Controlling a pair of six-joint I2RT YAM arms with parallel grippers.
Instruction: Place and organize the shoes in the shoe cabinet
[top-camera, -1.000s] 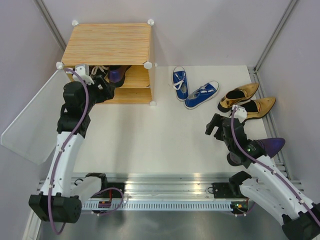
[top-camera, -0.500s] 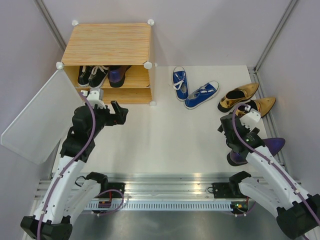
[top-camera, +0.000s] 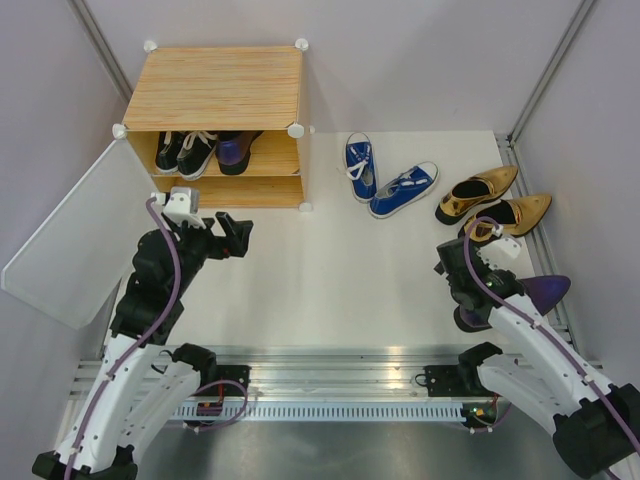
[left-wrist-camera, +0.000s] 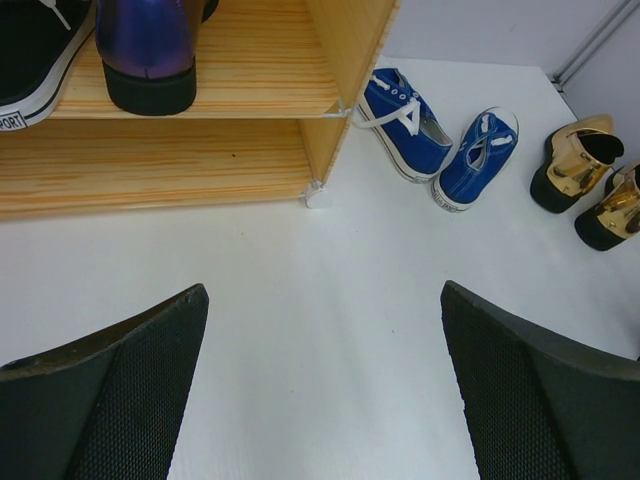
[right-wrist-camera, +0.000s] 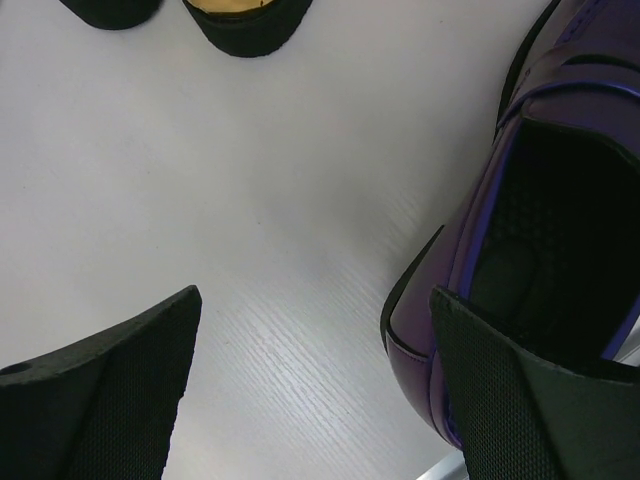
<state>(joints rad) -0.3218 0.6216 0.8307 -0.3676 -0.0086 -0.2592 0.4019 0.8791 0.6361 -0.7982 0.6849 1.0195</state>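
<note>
The boxy light wood-grain shoe cabinet (top-camera: 220, 88) stands at the far left of the white bench (top-camera: 330, 270), and its pale door panel (top-camera: 70, 240) hangs open to the left. On its upper shelf sit the black sneakers with white laces (top-camera: 185, 152), with one purple pointed heel (top-camera: 236, 150) just beside them. To the right of the cabinet lie the blue sneakers with white laces (top-camera: 388, 180). Farther right are the shiny gold pointed heels (top-camera: 492, 200), side by side. The second purple heel (top-camera: 540, 292) lies near the bench's right edge. The right arm's fingers (right-wrist-camera: 100, 390) are spread wide and empty just beside that heel's opening; whether one touches it cannot be told. The left arm's fingers (left-wrist-camera: 110, 390) are also wide apart and hold nothing, over bare bench before the cabinet's open front.
</note>
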